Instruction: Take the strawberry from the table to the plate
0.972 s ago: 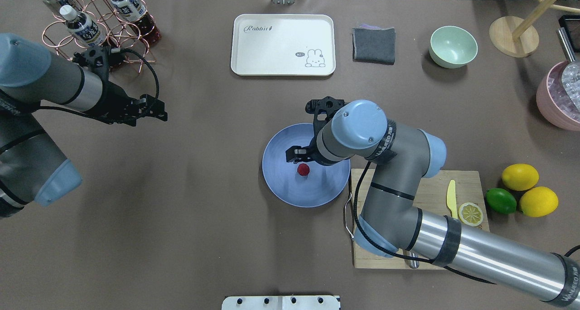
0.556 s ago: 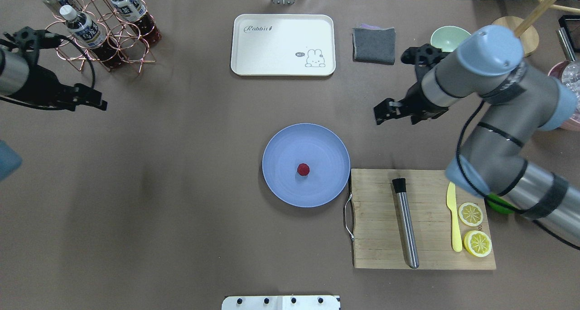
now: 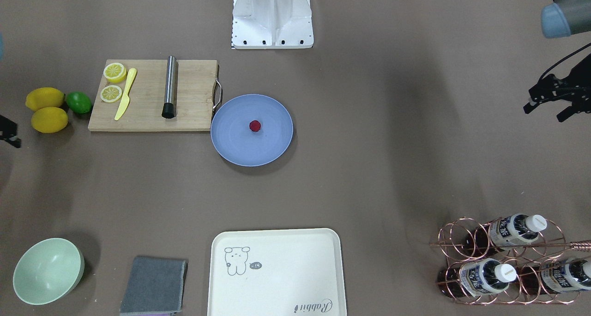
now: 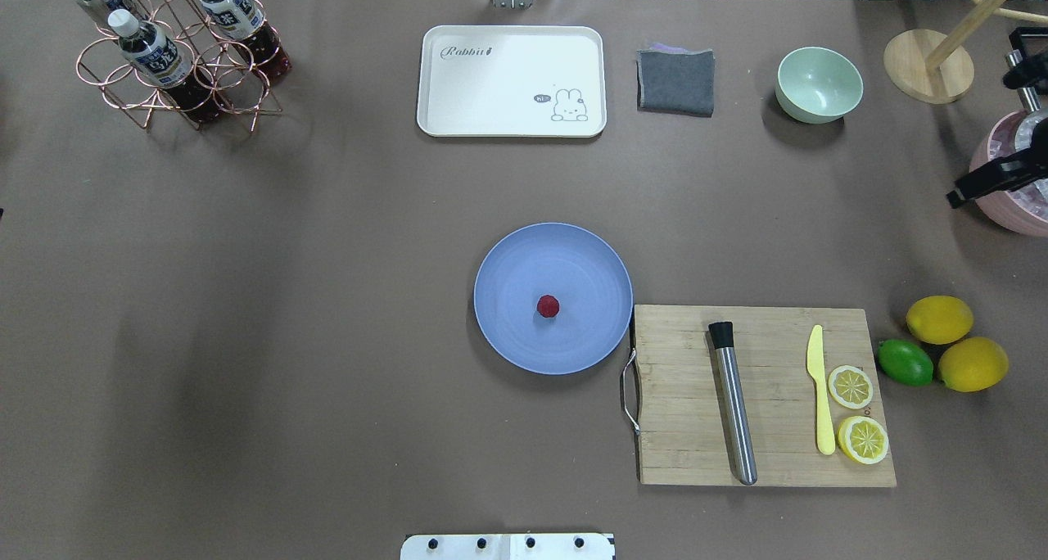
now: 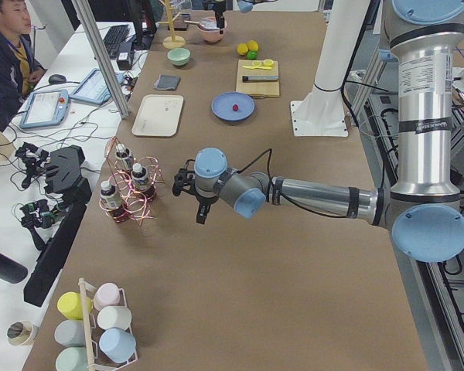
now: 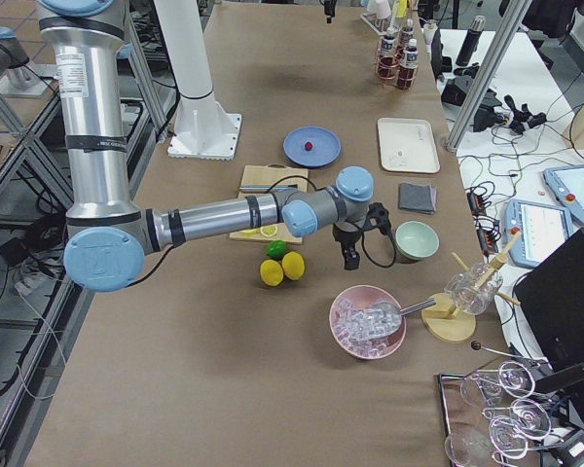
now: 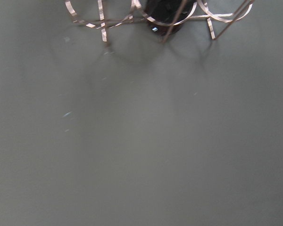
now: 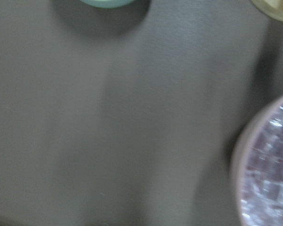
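The strawberry [image 4: 548, 305] lies near the middle of the plate [image 4: 508, 253], so the placing looks done. The left end effector [image 3: 545, 113] hangs well apart from it with its fingers spread. The right end effector [image 4: 970, 191], by the pink bowl [image 4: 1015, 224], is mostly cut off, so I cannot tell its state. Only parking the arms seems left.

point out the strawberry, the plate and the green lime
strawberry [image 4: 548, 305], overhead exterior view, middle of the berry
plate [image 4: 503, 298], overhead exterior view, bare floor left of the berry
green lime [image 4: 905, 362], overhead exterior view, middle of its top
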Robot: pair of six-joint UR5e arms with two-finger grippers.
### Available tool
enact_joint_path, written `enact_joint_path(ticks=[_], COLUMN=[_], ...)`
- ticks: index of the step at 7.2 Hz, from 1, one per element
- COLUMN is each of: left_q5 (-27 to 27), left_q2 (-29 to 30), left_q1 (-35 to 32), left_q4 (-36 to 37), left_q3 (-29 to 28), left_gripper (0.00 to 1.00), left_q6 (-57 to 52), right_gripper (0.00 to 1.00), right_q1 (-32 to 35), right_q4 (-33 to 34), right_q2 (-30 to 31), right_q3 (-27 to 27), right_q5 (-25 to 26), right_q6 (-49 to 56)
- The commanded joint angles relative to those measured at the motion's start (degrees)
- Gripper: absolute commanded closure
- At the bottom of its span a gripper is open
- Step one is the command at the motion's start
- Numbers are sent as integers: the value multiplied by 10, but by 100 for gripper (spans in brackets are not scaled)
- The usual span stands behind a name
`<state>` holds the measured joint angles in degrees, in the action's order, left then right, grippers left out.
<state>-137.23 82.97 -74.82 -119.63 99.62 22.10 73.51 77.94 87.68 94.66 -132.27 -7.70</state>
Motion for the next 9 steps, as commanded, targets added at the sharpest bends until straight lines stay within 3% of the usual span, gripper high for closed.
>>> enact_joint_path(ticks=[1, 9], left_q5=[-5, 8], left_q2=[-33, -36], left_q1=[-34, -37], left_q4=[0, 5], left_q3=[-5, -8], left_gripper=[3, 3], left_q6=[-50, -51], right_gripper=[0, 0], right_q1=[73, 83], right_q4=[11, 10], right_q2=[11, 13], right_q3=[-59, -52], right_q5=[-4, -5], right_q6=[129, 123])
